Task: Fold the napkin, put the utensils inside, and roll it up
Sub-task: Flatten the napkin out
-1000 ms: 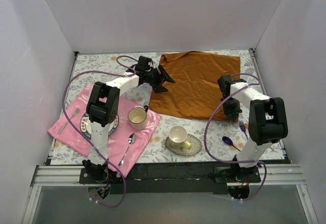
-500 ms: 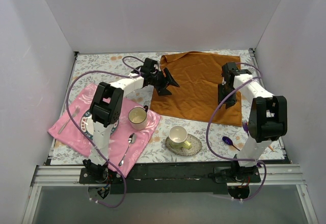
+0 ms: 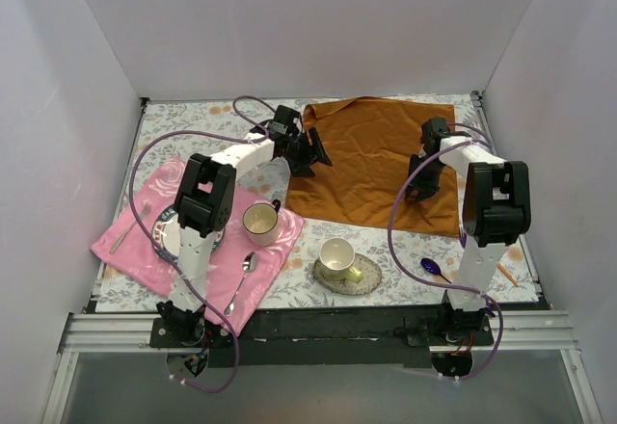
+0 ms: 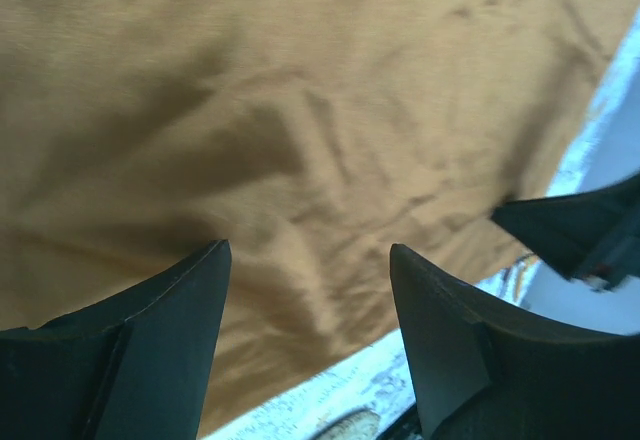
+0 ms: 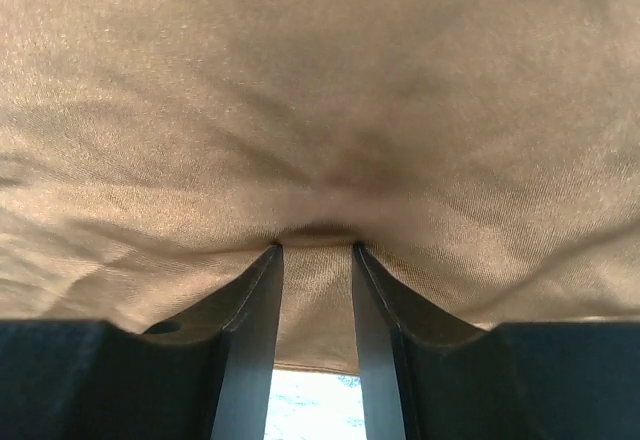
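Observation:
The rust-orange napkin (image 3: 371, 159) lies spread on the table at the back centre, slightly wrinkled. My left gripper (image 3: 316, 150) is open and empty over the napkin's left edge; in the left wrist view (image 4: 310, 250) the cloth (image 4: 300, 110) fills the frame beneath the spread fingers. My right gripper (image 3: 420, 190) sits on the napkin's right part, its fingers nearly closed with a pucker of cloth (image 5: 316, 290) between them (image 5: 315, 250). The dark blue-purple spoon (image 3: 431, 268) and orange knife (image 3: 505, 274) lie at the near right. The fork is mostly hidden behind the right arm.
A pink cloth (image 3: 135, 251) at the near left carries a plate (image 3: 166, 236), a cup (image 3: 260, 222) and a silver spoon (image 3: 241, 284). A second cup on a saucer (image 3: 337, 258) stands in front of the napkin. White walls enclose the table.
My right gripper moved from the napkin's near right corner onto the cloth farther back; that corner now lies spread out flat. My left gripper moved slightly down at the left edge.

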Tool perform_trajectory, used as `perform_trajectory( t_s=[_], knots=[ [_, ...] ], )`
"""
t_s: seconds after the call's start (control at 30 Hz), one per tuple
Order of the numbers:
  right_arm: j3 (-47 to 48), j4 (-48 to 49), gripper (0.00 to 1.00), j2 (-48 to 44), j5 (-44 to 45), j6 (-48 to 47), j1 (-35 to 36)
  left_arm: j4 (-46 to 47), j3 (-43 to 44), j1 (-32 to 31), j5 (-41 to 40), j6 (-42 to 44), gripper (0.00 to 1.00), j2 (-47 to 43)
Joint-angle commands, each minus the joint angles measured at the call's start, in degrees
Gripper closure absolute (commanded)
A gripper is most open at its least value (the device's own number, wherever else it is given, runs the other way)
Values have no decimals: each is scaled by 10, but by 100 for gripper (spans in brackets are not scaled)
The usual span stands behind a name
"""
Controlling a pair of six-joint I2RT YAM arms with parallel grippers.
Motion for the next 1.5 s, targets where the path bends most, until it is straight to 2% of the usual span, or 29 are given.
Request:
perform_trajectory(
  t_s=[0.0, 0.33, 0.5, 0.63, 0.77, 0.87, 0.9, 1.0, 1.2, 1.37, 1.47],
  knots=[
    [16, 23, 58, 27, 5, -2, -33, -20, -8, -4, -21, 21, 37, 21],
    [-15, -1, 58, 12, 81, -38, -127, -16, -78, -56, 7, -27, 37, -16],
    [18, -9, 59, -7, 82, -78, -121, -17, -45, -63, -11, -38, 36, -50],
    [59, -22, 58, -20, 37, -85, -96, 21, 27, -51, -21, -52, 36, -38],
    [81, -28, 57, -30, -67, -50, -61, 179, 19, -37, -45, -88, 39, -19],
    [78, -15, 57, -40, -102, -33, -15, 273, -3, -19, -73, -118, 42, 0],
    [78, -14, 57, -40, -105, -20, -5, 280, 7, -13, -83, -123, 47, 7],
    [67, -1, 57, -39, -122, -5, 26, 289, 46, 6, -106, -124, 52, 34],
    [16, 39, 58, -36, -161, 26, 58, 308, 69, 39, -118, -134, 56, 75],
    [6, 44, 58, -19, -176, 33, 63, 303, 79, 55, -120, -141, 57, 98],
    [7, 47, 58, -16, -175, 31, 63, 337, 84, 58, -106, -160, 57, 116]
  ],
)
